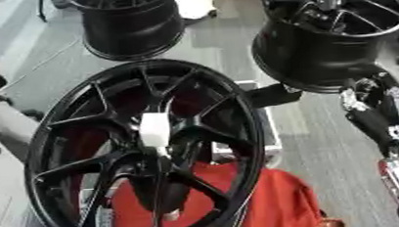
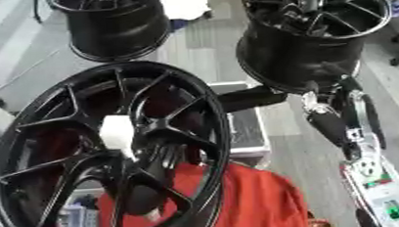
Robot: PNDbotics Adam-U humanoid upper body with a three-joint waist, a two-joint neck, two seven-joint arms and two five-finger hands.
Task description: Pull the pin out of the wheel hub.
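A large black wheel hub (image 1: 230,133) stands tilted in front of me over a red cloth. A white pin (image 1: 155,130) sits in its centre where the spokes meet. Just below the pin a dark shape, which looks like my left hand (image 2: 158,161), shows through the spokes; it is too dark to make out its grip. My right arm comes up from the lower right. My right hand (image 2: 252,98) is by the lower rim of the far right wheel behind, apart from the pin.
Two more black wheels stand on the floor behind, one at the far left (image 1: 134,26) and one at the far right (image 1: 327,35), close to my right arm. The red cloth (image 1: 276,204) covers a stand, with a grey box (image 2: 247,132) beside it.
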